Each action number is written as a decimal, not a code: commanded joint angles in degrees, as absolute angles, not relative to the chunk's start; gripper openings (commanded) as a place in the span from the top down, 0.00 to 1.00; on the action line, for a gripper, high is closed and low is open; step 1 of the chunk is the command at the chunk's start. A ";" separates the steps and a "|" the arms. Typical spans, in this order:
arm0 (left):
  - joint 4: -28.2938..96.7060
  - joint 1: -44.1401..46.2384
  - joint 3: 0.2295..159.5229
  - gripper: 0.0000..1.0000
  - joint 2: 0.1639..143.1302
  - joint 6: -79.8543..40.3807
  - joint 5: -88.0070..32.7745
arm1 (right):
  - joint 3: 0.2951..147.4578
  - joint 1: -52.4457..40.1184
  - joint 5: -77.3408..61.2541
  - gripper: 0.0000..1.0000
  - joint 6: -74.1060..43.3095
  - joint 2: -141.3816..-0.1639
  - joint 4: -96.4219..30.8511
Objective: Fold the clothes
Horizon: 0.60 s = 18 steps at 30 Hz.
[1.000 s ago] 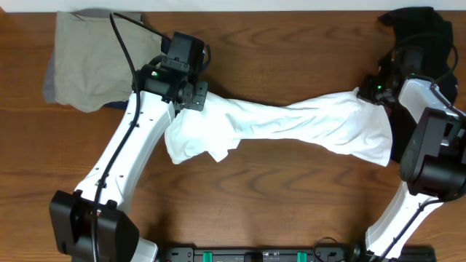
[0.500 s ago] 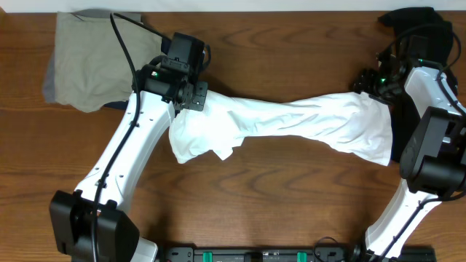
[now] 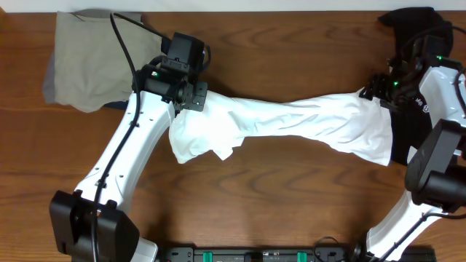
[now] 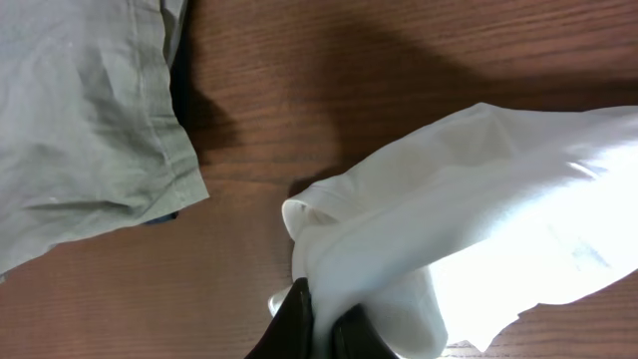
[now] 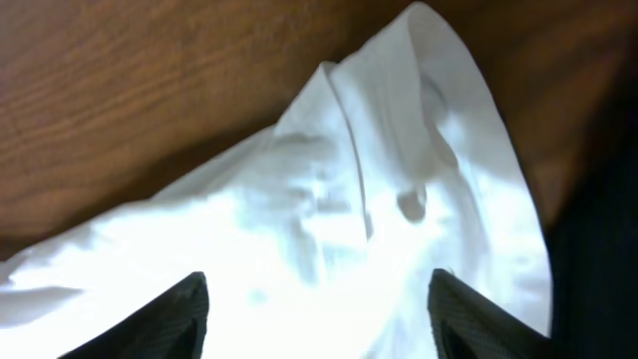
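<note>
The white T-shirt (image 3: 291, 124) lies pulled into a long, twisted band across the middle of the table (image 3: 291, 44), running from left of centre almost to the right edge. At the far left corner sits a folded khaki garment (image 3: 91, 58), apart from the shirt but near its left end. The left gripper (image 3: 193, 97) has its jaws closed tight on a bunched fistful of that end; the left wrist view shows several layers crumpled together there. The right gripper (image 3: 375, 91) stands at the shirt's far right corner with its jaws wide apart and holding nothing, the cloth lying slack beneath them. A dark garment (image 3: 415, 22) lies at the far right corner, and dark cloth runs down beside the shirt's right end.

With only 1 end held, any pull by the left arm would likely drag the whole shirt leftward and bunch it further, perhaps onto the khaki pile. The twist in the middle could get folded in as creases. If the right jaws close low, they might catch the dark cloth along with the shirt, or only 1 layer
</note>
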State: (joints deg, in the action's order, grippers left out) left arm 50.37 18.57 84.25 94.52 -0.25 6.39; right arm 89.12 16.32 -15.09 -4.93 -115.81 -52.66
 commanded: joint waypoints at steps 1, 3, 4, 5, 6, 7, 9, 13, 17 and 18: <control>50.52 18.33 84.31 0.94 94.78 -1.15 6.66 | 87.44 15.68 -13.32 0.35 -4.14 -115.11 -52.73; 50.52 18.35 84.29 0.94 94.78 -1.15 6.63 | 85.95 15.42 -13.32 0.38 -4.16 -115.11 -51.96; 50.52 18.33 84.29 0.94 94.78 -1.17 6.63 | 84.86 15.29 -13.32 0.39 -4.16 -115.11 -51.09; 50.50 18.33 84.29 0.94 94.78 -1.15 6.63 | 84.18 15.22 -13.32 0.41 -4.16 -115.11 -50.48; 50.50 18.33 84.29 0.94 94.78 -1.15 6.63 | 83.37 15.16 -13.32 0.42 -4.16 -115.11 -49.63; 50.50 18.35 84.29 0.94 94.78 -1.15 6.63 | 82.59 15.05 -13.32 0.43 -4.16 -115.11 -48.62; 50.52 18.33 84.29 0.94 94.78 -1.15 6.63 | 81.19 14.90 -13.34 0.45 -4.16 -115.11 -46.24; 50.50 18.33 84.29 0.94 94.78 -1.15 6.63 | 78.85 14.41 -13.39 0.52 -4.21 -115.11 -41.28; 50.50 18.33 84.29 0.94 94.78 -1.15 6.63 | 77.10 13.78 -13.58 0.58 -4.45 -115.13 -37.04; 50.50 18.33 84.29 0.94 94.78 -1.15 6.63 | 76.73 13.52 -13.74 0.59 -4.47 -115.13 -36.32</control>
State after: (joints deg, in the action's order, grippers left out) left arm 50.37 18.57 84.25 94.52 -0.25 6.39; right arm 77.91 14.57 -13.47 -4.73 -115.77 -37.39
